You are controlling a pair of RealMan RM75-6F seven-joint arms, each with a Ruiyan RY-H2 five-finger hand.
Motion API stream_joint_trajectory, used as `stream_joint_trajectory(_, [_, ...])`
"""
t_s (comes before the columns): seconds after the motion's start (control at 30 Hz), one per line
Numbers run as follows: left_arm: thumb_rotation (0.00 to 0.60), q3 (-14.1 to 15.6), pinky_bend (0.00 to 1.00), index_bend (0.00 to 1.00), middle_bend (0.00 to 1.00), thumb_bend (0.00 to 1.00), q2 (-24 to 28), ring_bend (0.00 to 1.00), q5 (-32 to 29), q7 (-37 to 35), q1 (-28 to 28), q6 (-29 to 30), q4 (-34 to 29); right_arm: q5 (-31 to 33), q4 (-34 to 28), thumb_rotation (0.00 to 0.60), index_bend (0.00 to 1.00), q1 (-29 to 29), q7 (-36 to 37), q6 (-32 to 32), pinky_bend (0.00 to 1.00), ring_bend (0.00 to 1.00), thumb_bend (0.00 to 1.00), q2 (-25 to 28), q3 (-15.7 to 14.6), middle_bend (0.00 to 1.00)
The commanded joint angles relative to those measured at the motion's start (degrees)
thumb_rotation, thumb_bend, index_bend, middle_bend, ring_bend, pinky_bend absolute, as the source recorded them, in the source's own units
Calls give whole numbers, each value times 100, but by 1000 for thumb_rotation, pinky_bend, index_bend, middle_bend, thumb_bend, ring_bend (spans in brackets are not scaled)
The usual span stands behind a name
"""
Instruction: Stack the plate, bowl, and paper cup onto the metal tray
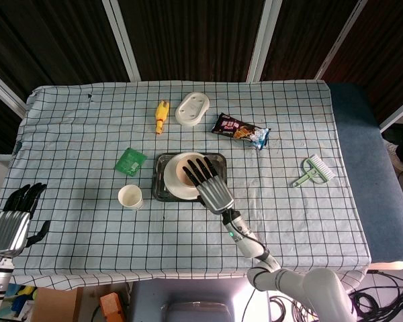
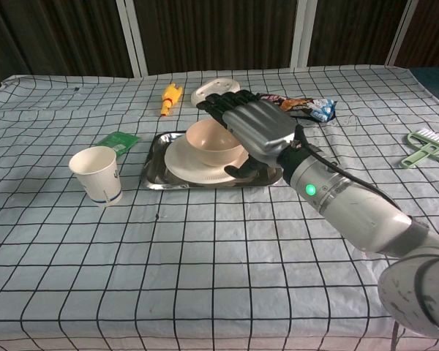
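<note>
The metal tray (image 1: 159,182) (image 2: 154,162) lies mid-table with the cream plate (image 1: 172,186) (image 2: 192,165) on it. The beige bowl (image 1: 186,169) (image 2: 214,140) sits upright in the plate. My right hand (image 1: 209,183) (image 2: 261,130) hovers over the bowl's right side, fingers stretched flat across its rim and thumb low by the plate; it grips nothing. The white paper cup (image 1: 130,196) (image 2: 97,174) stands upright on the cloth left of the tray. My left hand (image 1: 13,217) hangs at the table's near-left corner, fingers apart, empty.
A green packet (image 1: 130,161) (image 2: 117,140) lies left of the tray. Behind the tray are a yellow toy (image 1: 161,116), a white oval dish (image 1: 192,108) and a snack bag (image 1: 240,131) (image 2: 301,105). A green brush (image 1: 313,170) (image 2: 427,148) lies far right.
</note>
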Motion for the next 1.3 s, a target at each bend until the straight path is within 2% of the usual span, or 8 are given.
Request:
stream_joint_trajectory(0.03, [600, 17, 128, 0, 63, 360, -47, 53, 100, -49, -36, 17, 82, -235, -2055, 600, 0, -1113, -623, 1058, 53, 0, 182, 1469, -547, 3])
stream_joint_trajectory(0.2, [600, 36, 127, 0, 54, 386, -260, 52, 265, -148, -202, -111, 373, -383, -3548, 600, 15, -2434, -987, 2155, 50, 0, 182, 3117, -1393, 0])
stream_joint_trajectory(0.3, [600, 25, 110, 26, 41, 395, -527, 30, 374, -279, -378, -244, 646, -360, -3606, 600, 33, -3086, -746, 2652, 45, 0, 182, 3693, -1737, 0])
stream_joint_trajectory(0.43, [600, -1, 82, 98, 24, 393, -1019, 2, 564, -653, -606, -288, 1106, -178, -3442, 600, 39, -3730, -139, 3019, 24, 0, 182, 4082, -1892, 0])
stream_joint_trajectory(0.67, [600, 84, 71, 210, 23, 393, -1956, 0, 927, -782, -976, -348, 1810, -58, -3175, 600, 48, -4232, 654, 3202, 18, 0, 182, 4297, -1716, 0])
stream_joint_trajectory(0.97, [600, -34, 70, 268, 27, 392, -2920, 0, 728, -544, -1304, -650, 2733, -130, -3263, 600, 52, -4391, 1057, 3120, 18, 0, 182, 4539, -1446, 0])
stream_joint_trajectory(1.1, [600, -83, 69, 272, 29, 392, -3138, 0, 656, -600, -1358, -606, 3043, -148, -3265, 600, 52, -4448, 1118, 3016, 18, 0, 182, 4573, -1387, 0])
stream_joint_trajectory(1.3, [600, -110, 69, 381, 49, 392, -3305, 0, 520, -1042, -1492, -785, 3268, -169, -3270, 600, 51, -4518, 1140, 2936, 18, 0, 182, 4596, -1256, 0])
